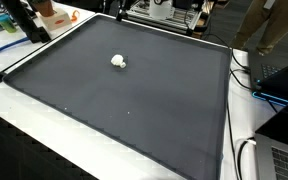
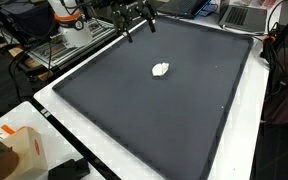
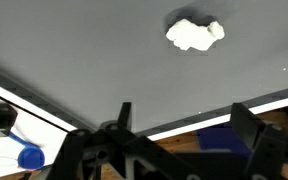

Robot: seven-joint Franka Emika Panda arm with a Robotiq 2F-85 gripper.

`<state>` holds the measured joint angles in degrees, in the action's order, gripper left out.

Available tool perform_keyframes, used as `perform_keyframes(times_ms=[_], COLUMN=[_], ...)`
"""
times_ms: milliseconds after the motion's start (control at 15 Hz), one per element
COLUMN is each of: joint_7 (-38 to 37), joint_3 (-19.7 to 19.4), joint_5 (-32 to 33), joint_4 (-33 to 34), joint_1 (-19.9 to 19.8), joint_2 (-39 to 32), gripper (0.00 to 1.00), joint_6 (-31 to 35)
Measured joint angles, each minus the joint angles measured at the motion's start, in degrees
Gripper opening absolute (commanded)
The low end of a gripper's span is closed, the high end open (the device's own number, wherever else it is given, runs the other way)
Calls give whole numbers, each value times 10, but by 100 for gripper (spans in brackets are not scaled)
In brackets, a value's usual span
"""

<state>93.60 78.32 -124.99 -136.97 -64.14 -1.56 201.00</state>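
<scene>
Across the white table (image 2: 246,120) a large dark mat (image 2: 134,130) lies flat, its edges running close to the table's own in both exterior views. Over one edge of the mat hangs the gripper (image 2: 140,28), its claw spread wide apart and touching neither mat nor lump. Well out from there and far from every edge, a small white crumpled lump (image 2: 161,69) rests on the mat, with open surface all round it.

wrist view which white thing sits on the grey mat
The small crumpled white lump, alone on the grey mat. The blue spoon-like thing on the white table lies off the mat's edge.
</scene>
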Motion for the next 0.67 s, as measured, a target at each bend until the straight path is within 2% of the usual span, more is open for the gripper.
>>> perform_keyframes(times_ms=[333, 533, 667], joint_7=[-85, -141, -169], joint_3=[0, -6, -31], joint_5=[86, 166, 220], joint_4=[-13, -14, -13], joint_1=[31, 63, 97], joint_2=[-4, -33, -76], gripper=[100, 100, 100], joint_6=[9, 52, 98])
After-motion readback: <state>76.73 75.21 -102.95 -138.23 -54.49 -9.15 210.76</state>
